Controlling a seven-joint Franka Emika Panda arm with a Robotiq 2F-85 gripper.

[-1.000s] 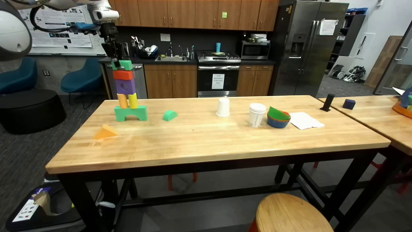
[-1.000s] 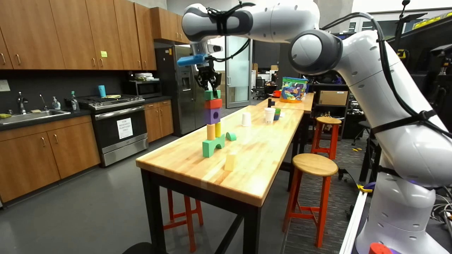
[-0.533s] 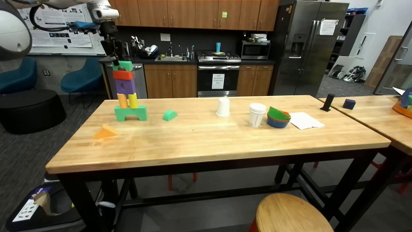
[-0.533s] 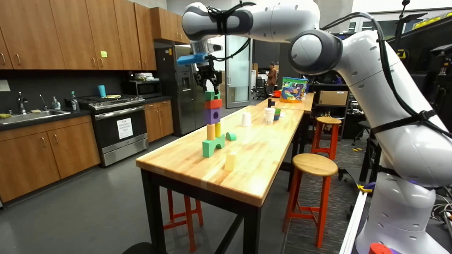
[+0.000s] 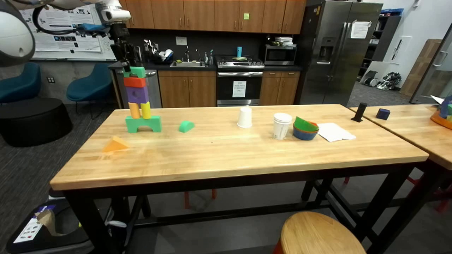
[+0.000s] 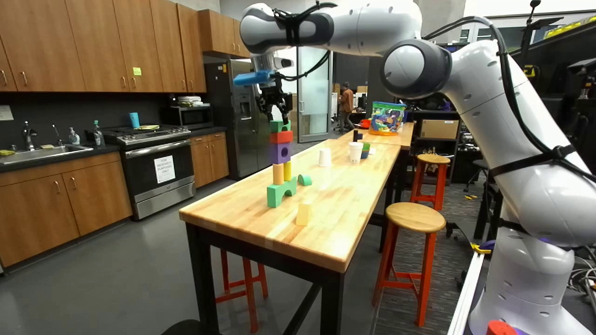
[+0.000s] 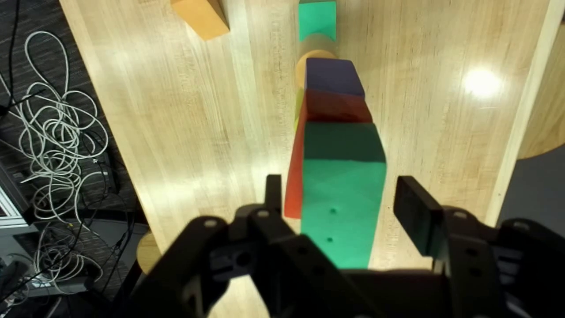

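Two wide-set fingers [image 7: 416, 213], green block [image 7: 343, 198] between

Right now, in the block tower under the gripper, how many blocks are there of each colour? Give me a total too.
Green: 2 (top block, bottom arch)
Red: 1 (red block)
Purple: 1 (purple block)
Orange: 1 (orange post)
Yellow: 1 (yellow post)
Total: 6
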